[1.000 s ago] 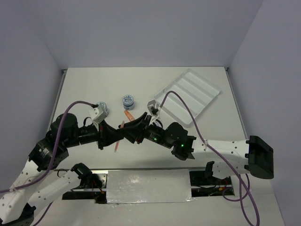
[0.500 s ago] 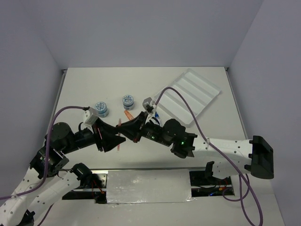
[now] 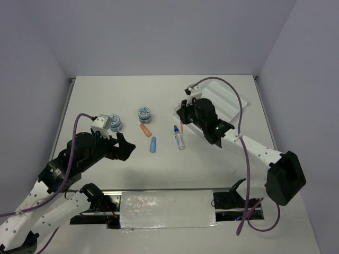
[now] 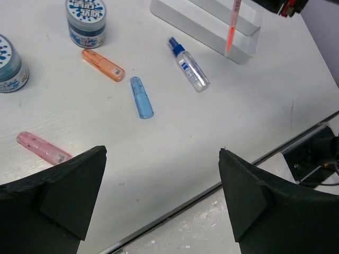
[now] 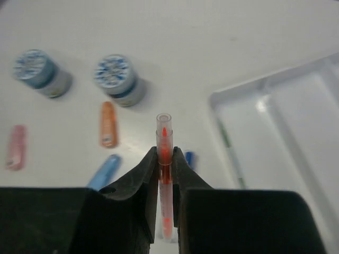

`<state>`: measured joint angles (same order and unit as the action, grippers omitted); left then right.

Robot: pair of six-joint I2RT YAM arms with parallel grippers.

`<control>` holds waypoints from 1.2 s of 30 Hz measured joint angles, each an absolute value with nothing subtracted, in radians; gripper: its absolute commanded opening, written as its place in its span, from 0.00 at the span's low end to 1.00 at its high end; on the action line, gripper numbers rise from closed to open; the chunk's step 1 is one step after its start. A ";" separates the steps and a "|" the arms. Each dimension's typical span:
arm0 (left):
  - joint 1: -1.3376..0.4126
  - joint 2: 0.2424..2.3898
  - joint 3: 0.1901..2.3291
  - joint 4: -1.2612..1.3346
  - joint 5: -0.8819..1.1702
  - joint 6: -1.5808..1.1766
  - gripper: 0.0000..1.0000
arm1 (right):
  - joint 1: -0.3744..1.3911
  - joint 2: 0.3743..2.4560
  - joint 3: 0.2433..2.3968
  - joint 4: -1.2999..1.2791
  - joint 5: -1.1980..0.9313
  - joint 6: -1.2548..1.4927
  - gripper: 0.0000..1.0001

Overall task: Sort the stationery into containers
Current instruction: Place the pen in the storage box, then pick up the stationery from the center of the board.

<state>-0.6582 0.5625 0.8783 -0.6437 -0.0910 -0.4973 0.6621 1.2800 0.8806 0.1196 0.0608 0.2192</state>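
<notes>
My right gripper (image 5: 164,151) is shut on a thin orange pen (image 5: 164,159), held upright above the near left corner of the white divided tray (image 3: 222,100). A green pen (image 5: 230,151) lies in the tray's nearest compartment. My left gripper (image 4: 161,152) hangs open and empty over the table's left side. On the table lie two blue-patterned tubs (image 3: 114,123) (image 3: 144,113), an orange capsule (image 3: 145,130), a blue capsule (image 3: 153,144), a pink capsule (image 4: 42,148) and a blue-capped clear bottle (image 3: 179,137). In the left wrist view the orange pen (image 4: 231,29) hangs in front of the tray (image 4: 212,26).
The tray (image 5: 275,121) sits slanted at the back right, near the right wall. White walls close the table at the back and both sides. A metal strip (image 4: 212,188) runs along the table's front edge.
The two grippers met mid-table on the orange pen. My left gripper opened, let go and drew back left. My right gripper carried the pen right toward the tray.
</notes>
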 measured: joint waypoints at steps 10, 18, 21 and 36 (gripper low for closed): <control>-0.659 0.563 0.854 -0.653 -0.151 -0.505 0.99 | 0.489 1.662 1.177 -0.219 0.289 -0.113 0.02; -0.659 0.550 0.849 -0.650 -0.142 -0.505 0.99 | 0.464 1.784 1.216 -0.281 0.295 -0.194 0.22; -0.659 0.532 0.848 -0.649 -0.133 -0.503 0.99 | 0.464 1.799 1.221 -0.289 0.293 -0.190 0.43; -0.659 0.528 0.848 -0.643 -0.113 -0.502 0.99 | 0.507 1.489 1.198 -0.332 0.120 0.078 0.94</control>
<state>-0.6590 0.5282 0.8482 -0.6434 -0.1135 -0.5022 0.5072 1.4887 1.1980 -0.3325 0.1200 0.0776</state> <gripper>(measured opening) 0.993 0.825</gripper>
